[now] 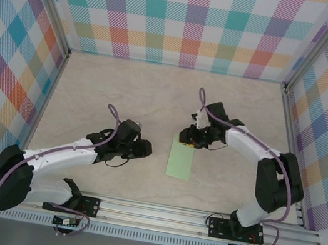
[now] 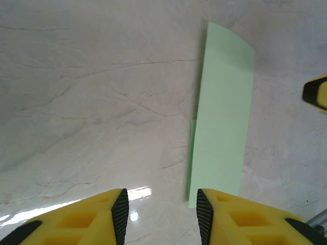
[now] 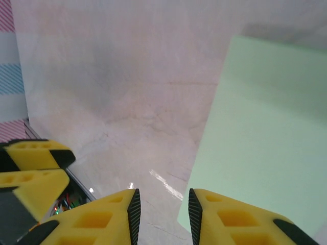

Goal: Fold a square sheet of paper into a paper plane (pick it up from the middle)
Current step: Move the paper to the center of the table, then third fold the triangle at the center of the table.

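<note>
- Overhead view: the paper (image 1: pixel 180 161), a pale green upright rectangle, lies flat on the marbled table (image 1: pixel 131 91), just right of centre and in the lower half of the frame.
- The left gripper (image 1: pixel 145 150) points at the paper's left edge from close by, with a strip of bare table between them.
- The right gripper (image 1: pixel 186 138) sits at the strip's upper end; it hovers above the sheet without touching it.
- Left wrist view: the left gripper (image 2: pixel 161 198) fills the bottom of the frame, its yellow fingers (image 2: pixel 76 219) spread well apart with bare table in the gap and nothing held.
- The paper (image 2: pixel 222 112) runs up the right half of that frame, with a second layer peeking out along its left edge; a yellow tip of the right gripper (image 2: pixel 317 93) juts in at the right margin.
- Right wrist view: the right gripper (image 3: pixel 162 198) shows a narrower gap, also empty; the paper (image 3: pixel 265 138) fills the right side, its lower corner under the right-hand finger (image 3: pixel 240 219).
- The left gripper (image 3: pixel 33 166) shows at lower left there.
- Bright checked walls (image 1: pixel 188 19) ring the table.
</note>
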Robot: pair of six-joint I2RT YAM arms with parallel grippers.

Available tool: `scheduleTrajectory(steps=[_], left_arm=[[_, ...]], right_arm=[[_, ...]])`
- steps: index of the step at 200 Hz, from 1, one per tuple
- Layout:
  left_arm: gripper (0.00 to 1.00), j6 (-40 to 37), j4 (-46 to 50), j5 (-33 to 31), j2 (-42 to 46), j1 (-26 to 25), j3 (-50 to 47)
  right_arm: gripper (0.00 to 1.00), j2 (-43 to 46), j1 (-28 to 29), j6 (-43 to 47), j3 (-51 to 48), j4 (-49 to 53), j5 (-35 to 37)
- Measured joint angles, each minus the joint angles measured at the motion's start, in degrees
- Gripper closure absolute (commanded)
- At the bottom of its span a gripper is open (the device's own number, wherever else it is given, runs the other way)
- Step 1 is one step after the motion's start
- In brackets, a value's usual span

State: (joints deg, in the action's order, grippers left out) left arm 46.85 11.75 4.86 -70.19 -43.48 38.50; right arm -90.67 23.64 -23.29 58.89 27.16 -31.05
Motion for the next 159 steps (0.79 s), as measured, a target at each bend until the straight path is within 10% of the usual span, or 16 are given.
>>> scheduleTrajectory(steps=[159], left_arm=[[0.75,-1.14,-6.16,-0.90,-37.18,-5.14,25.66]], right_arm=[[0.59,10.10,-5.66,0.04,-15.54,4.07,3.41]])
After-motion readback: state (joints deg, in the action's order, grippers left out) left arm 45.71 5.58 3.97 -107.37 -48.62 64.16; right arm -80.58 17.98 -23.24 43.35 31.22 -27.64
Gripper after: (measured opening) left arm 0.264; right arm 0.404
